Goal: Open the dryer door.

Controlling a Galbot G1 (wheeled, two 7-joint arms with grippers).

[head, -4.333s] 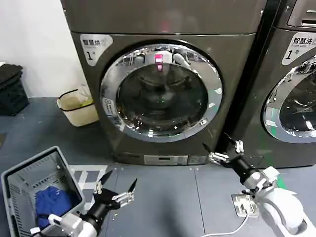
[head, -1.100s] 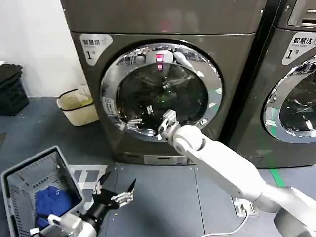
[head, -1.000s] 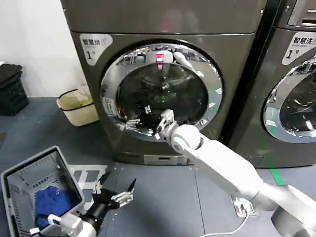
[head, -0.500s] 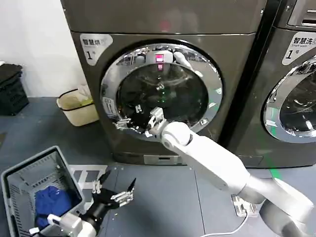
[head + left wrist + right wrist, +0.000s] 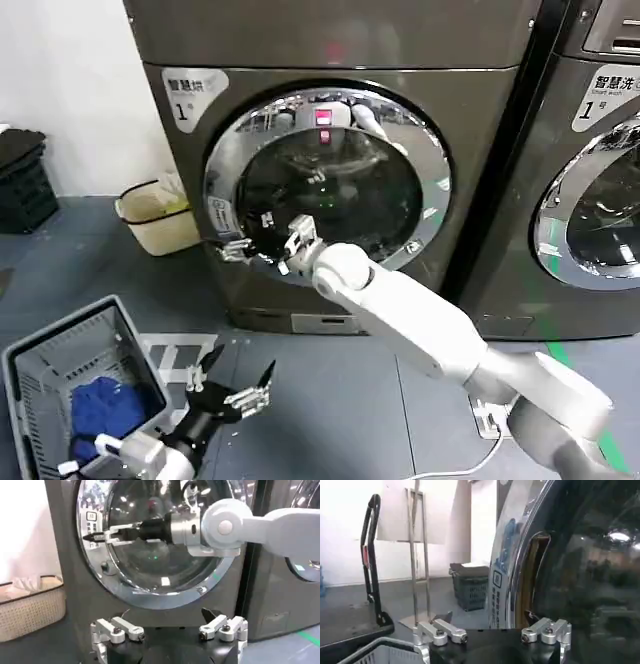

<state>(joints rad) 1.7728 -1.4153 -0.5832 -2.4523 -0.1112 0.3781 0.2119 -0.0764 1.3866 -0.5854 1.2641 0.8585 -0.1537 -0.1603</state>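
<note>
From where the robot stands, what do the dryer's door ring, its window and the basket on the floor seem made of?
Door ring: chromed metal or plated plastic, mirror-bright with reflections. Window: dark glass or clear plastic, see-through and glossy. Basket: probably grey moulded plastic, matte with slotted walls.

1. The right arm [image 5: 420,320] wears smooth white rounded shells with a round joint cap.
2. Both grippers, right gripper [image 5: 245,243] and left gripper [image 5: 232,385], have black bodies, silver finger mounts with dark screws, and black tips.
</note>
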